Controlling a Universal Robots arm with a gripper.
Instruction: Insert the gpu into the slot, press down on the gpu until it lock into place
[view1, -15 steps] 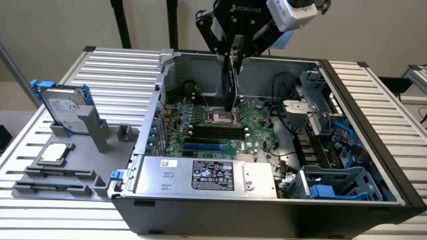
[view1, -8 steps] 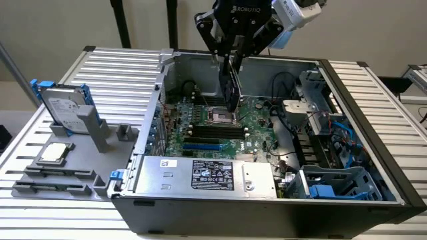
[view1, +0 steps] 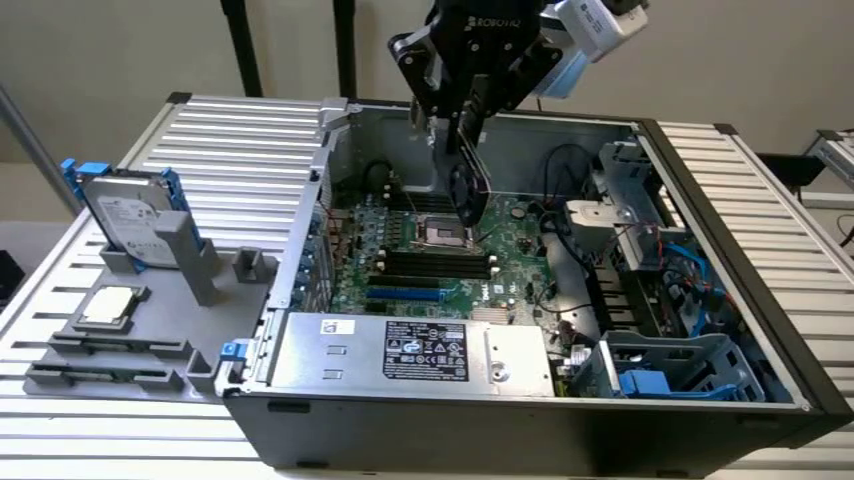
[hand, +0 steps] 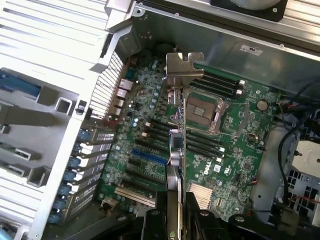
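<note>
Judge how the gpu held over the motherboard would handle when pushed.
Probably stiff: the gpu hangs edge-on in the gripper without visible sag. Thin and clamped along one edge, it could tilt sideways under an off-centre push. As a bare card it is likely fragile.

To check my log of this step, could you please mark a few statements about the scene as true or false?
1. The hand holds the graphics card over the motherboard. True.
2. The card sits in the blue slot. False: the slot is bare, and the card hangs above the board.
3. The hard drive stands outside the case. True.
4. The case is closed. False: it is open, with the board in view.
</note>
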